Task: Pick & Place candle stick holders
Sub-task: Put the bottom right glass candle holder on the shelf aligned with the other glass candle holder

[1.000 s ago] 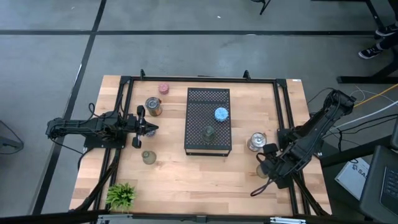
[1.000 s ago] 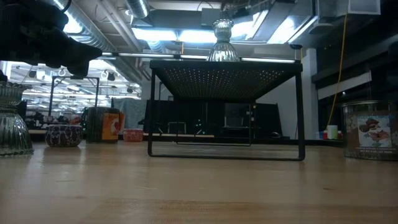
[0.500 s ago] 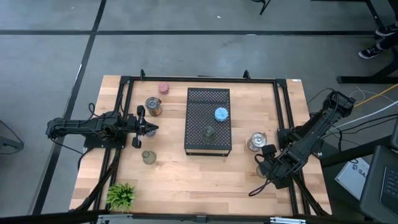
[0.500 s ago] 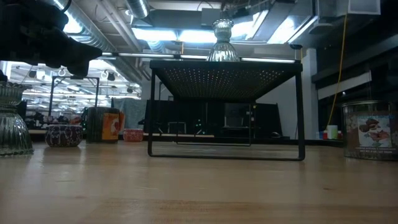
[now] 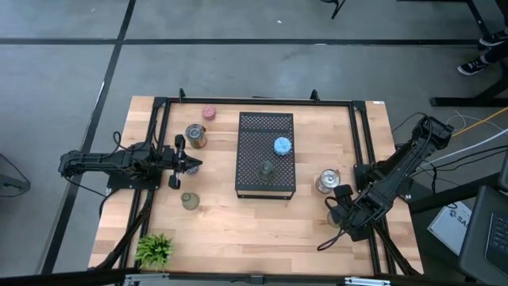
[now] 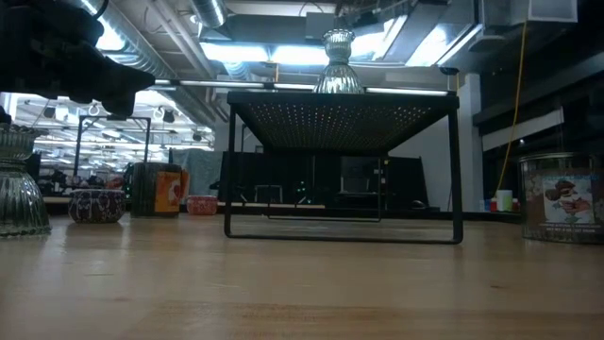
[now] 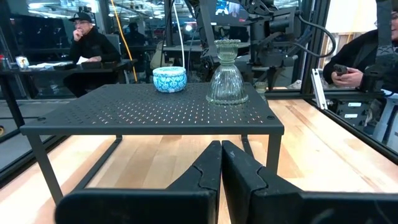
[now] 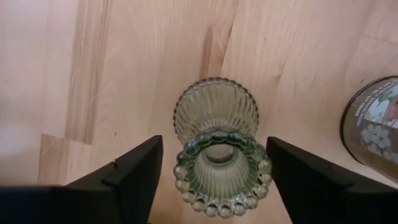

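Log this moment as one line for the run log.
right gripper: open, straddling green glass holder on table | left gripper: shut, idle facing black tray | on tray: blue holder, clear holder

Open wood betw. tray & right hand; silvery can off to the back.

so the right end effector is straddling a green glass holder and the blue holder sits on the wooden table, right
Not quite. The blue holder sits on the black perforated tray, not the wooden table; the high view shows it. The right end effector does straddle a green glass holder.
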